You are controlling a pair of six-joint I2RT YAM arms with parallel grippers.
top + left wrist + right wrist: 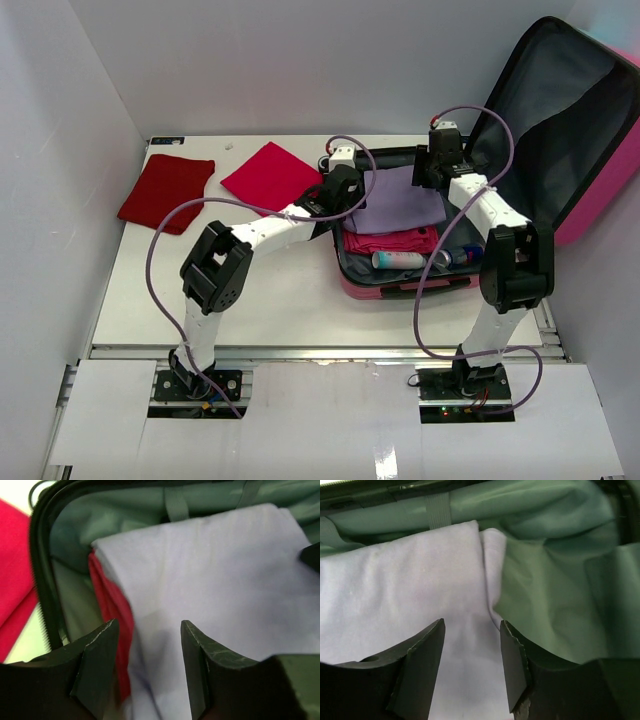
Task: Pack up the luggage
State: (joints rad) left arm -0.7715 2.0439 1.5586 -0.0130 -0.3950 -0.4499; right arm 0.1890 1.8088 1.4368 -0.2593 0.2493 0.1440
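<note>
Luggage [400, 290] shell's pink, lining grey. The lavender cloth [400, 200] is plain, same with the red cloth [390, 241]. My left tool [148, 630] and right tool [472, 630] are black.

A flat white table [280, 310] carries three things. At its far left lies a folded dark red cloth [167, 192]. Just beside it, to the right, is a brighter crimson square cloth [270, 177] — turned cornerwise. Further right sits a small pink hard-shell suitcase [400, 285] — open, lid raised to the right.
</note>
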